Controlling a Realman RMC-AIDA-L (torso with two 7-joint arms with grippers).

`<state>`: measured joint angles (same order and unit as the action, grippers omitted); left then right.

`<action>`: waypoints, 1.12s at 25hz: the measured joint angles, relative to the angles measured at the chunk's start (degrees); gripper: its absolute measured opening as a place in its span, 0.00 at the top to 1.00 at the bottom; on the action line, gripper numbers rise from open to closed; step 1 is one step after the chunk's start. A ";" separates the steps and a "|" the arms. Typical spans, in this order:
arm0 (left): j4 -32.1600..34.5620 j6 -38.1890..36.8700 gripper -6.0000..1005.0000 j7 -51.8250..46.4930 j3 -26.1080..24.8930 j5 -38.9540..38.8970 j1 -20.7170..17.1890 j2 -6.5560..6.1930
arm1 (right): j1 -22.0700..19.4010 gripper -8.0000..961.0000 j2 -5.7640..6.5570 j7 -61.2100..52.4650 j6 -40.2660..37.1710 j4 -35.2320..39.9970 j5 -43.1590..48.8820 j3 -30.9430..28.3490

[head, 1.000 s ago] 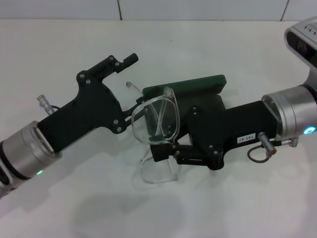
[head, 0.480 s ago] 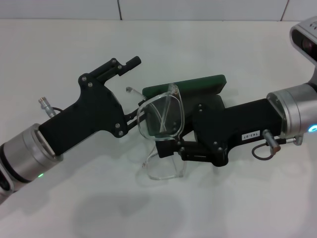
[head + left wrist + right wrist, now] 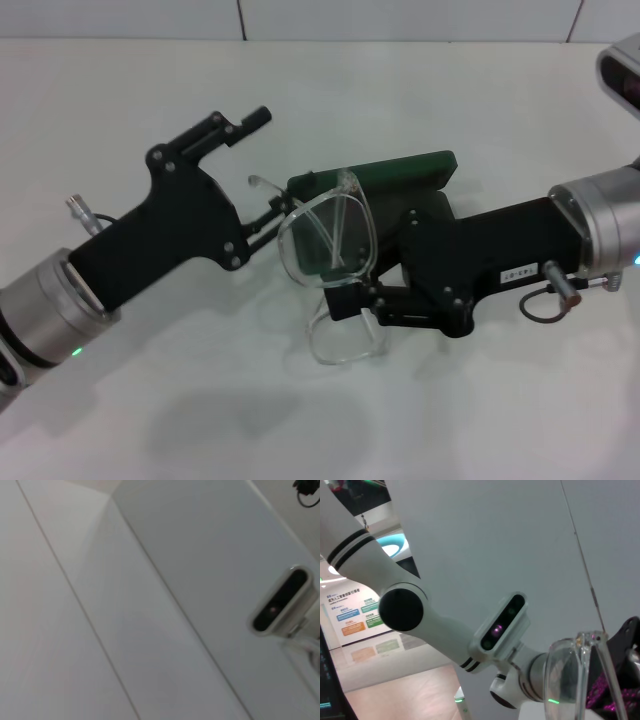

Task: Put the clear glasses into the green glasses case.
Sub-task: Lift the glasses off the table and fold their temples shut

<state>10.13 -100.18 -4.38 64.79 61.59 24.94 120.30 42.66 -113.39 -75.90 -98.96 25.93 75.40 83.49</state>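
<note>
The right gripper has slid a bit right with the clear glasses [image 3: 328, 240], pinching them on its own above the green glasses case [image 3: 390, 175], where uneven pulling might snap them.

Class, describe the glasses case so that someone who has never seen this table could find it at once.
On the white table, look between the two black grippers. Behind the clear glasses lies the green glasses case, the only dark green thing there, partly hidden by the right gripper.
</note>
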 joint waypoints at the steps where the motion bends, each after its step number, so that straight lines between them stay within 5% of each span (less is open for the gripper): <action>1: -0.05 0.07 0.41 0.30 -0.05 -0.66 -0.03 0.00 | -0.02 0.87 0.08 0.07 -0.18 0.00 0.00 0.00; 16: -1.18 2.32 0.41 0.09 -0.18 -8.22 -0.14 -0.07 | -4.31 0.87 1.64 1.27 0.21 6.75 0.03 0.01; 28: -1.51 2.93 0.41 0.07 0.22 -8.27 -0.17 -0.14 | -3.88 0.87 1.15 3.28 1.48 8.17 1.90 -0.08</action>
<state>8.62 -97.25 -4.31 65.02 53.31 24.76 120.16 38.78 -112.24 -72.61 -97.48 34.10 77.31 83.40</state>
